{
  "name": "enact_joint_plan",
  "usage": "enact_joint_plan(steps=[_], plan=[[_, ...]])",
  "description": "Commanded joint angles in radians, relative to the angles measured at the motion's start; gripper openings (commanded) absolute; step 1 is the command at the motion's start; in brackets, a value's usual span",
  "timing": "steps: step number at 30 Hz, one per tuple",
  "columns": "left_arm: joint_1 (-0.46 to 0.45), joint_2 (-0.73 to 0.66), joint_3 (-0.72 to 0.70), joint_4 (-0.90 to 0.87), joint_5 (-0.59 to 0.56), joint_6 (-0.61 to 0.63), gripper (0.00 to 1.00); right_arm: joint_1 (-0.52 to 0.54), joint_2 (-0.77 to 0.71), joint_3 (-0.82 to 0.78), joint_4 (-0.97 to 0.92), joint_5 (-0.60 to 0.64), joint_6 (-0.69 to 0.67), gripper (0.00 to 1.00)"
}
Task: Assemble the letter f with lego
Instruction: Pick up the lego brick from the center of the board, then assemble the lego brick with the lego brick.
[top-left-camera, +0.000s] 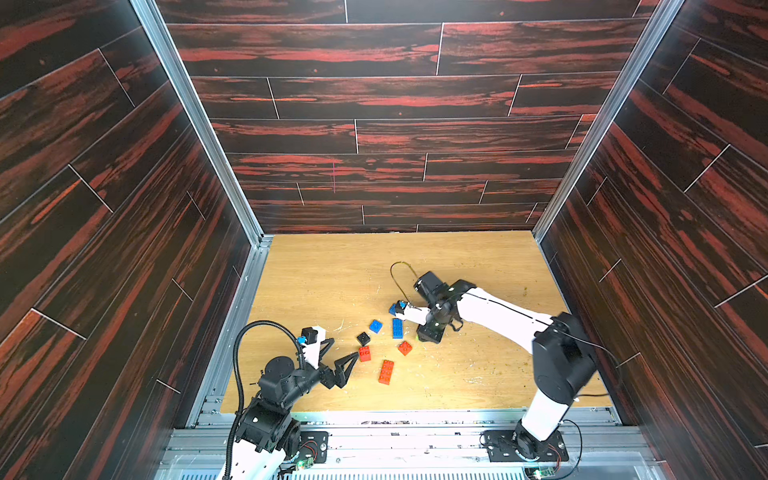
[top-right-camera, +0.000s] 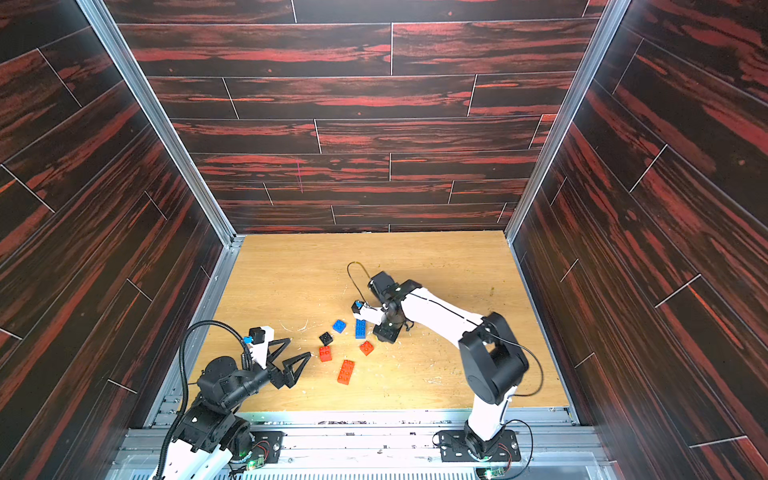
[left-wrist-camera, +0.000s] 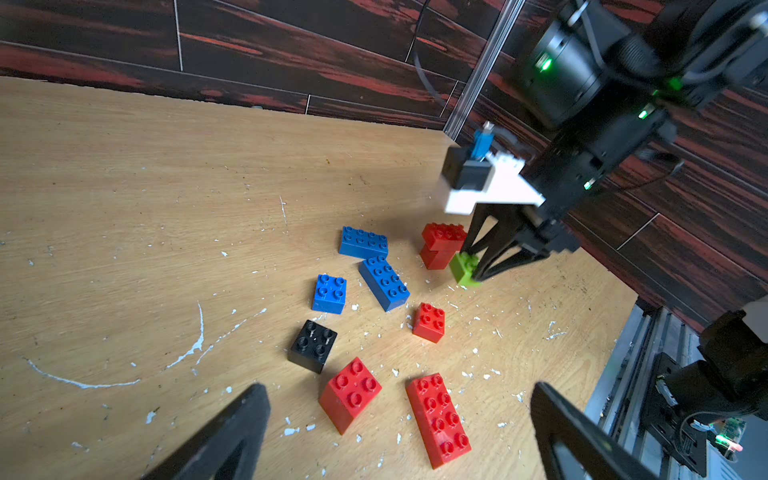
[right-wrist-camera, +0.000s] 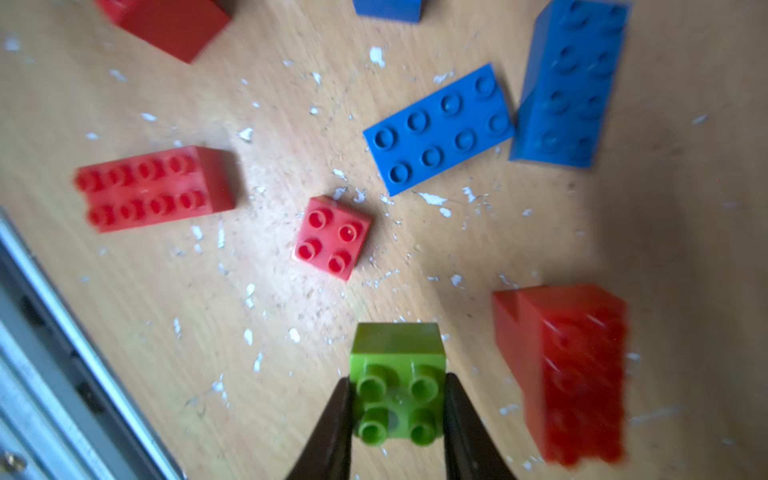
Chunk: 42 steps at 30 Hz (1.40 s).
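R gripper (right-wrist-camera: 397, 379) is pinching green brick (right-wrist-camera: 397, 347), approx 4 o'clock of long blue brick (top-left-camera: 397, 328) in a top view; L gripper (top-left-camera: 343, 350) is idling open; risk: tip-only grip letting brick twist out, or brick bumping red stack (right-wrist-camera: 569, 374) just beside.

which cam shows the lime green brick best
The right wrist view: the lime green brick fills the foreground, four studs clear, clamped by the right gripper. The left wrist view shows it small, beside a red stack. In both top views the right arm hides nearly all of it.
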Motion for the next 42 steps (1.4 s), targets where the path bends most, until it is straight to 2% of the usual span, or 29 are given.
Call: enact_joint_plan(steps=[1,6,11,21,42], plan=[[-0.002,-0.001,-0.003,0.005,0.001,0.008,1.0,-0.032,-0.067,0.032,-0.08,-0.069,-0.136,0.24],[-0.002,-0.003,-0.003,0.003,0.001,0.008,1.0,-0.096,-0.109,0.056,-0.084,-0.095,-0.273,0.25],[-0.002,-0.003,-0.003,0.003,0.001,0.008,1.0,-0.134,-0.067,0.101,-0.109,-0.073,-0.353,0.25],[-0.002,-0.003,-0.003,0.003,0.0,0.006,1.0,-0.158,-0.03,0.087,-0.029,-0.04,-0.385,0.26],[-0.003,-0.002,-0.003,0.003,0.0,0.006,1.0,-0.161,0.074,0.147,-0.052,-0.028,-0.408,0.26]])
